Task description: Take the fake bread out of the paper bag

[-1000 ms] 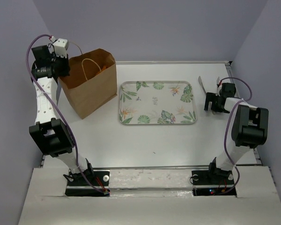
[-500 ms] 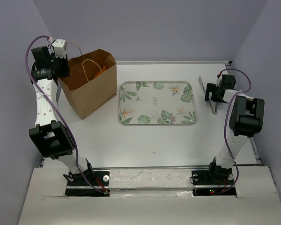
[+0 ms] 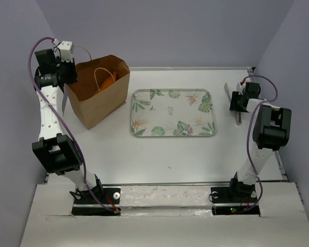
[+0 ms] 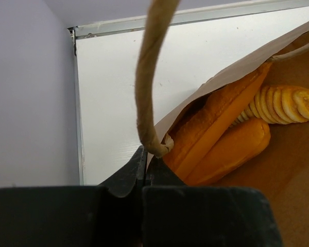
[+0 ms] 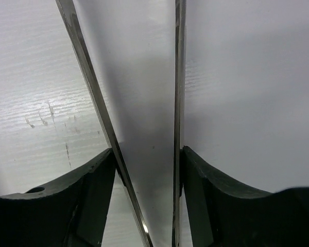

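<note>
Fake bread (image 4: 216, 139) inside the paper bag (image 3: 100, 105), standing open at the far left of the table (image 3: 159, 159): two smooth orange loaves side by side, a ridged piece just beyond them. Left gripper (image 4: 144, 172) pressed together on the bag's rim, at the foot of a twisted handle (image 4: 147, 77). Right gripper (image 5: 147, 154) at the far right, closing around the metal tongs (image 5: 87, 72), one finger beside each arm. Leaf-patterned tray (image 3: 172, 135) between bag and tongs, apart from both.
</note>
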Tool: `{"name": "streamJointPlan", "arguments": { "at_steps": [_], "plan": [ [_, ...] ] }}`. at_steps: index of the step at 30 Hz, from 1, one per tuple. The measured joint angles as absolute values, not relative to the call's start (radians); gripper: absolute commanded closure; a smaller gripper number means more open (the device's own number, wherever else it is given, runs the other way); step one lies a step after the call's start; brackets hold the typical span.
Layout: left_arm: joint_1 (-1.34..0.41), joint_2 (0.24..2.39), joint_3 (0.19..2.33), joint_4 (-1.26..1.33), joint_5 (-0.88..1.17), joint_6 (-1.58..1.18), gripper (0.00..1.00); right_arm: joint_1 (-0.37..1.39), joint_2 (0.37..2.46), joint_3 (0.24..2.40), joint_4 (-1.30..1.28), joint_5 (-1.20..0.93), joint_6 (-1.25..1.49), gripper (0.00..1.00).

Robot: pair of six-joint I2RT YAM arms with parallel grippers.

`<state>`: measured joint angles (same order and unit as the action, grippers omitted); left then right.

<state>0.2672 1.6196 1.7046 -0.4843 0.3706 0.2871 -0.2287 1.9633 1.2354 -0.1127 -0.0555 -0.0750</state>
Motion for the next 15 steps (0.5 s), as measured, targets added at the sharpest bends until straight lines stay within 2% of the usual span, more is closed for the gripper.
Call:
{"name": "streamJointPlan", "arguments": {
  "at_steps": [8,15],
  "plan": [
    [0.181,1.537,1.681,-0.501,0.292,0.308,1.00,-0.227,1.803,1.183,-0.241,-0.107,-0.066,0.47],
    [0.121,1.382,1.562,-0.495,0.170,0.302,1.00,-0.206,1.467,1.162,-0.262,-0.224,0.002,0.51]
  ]
}}
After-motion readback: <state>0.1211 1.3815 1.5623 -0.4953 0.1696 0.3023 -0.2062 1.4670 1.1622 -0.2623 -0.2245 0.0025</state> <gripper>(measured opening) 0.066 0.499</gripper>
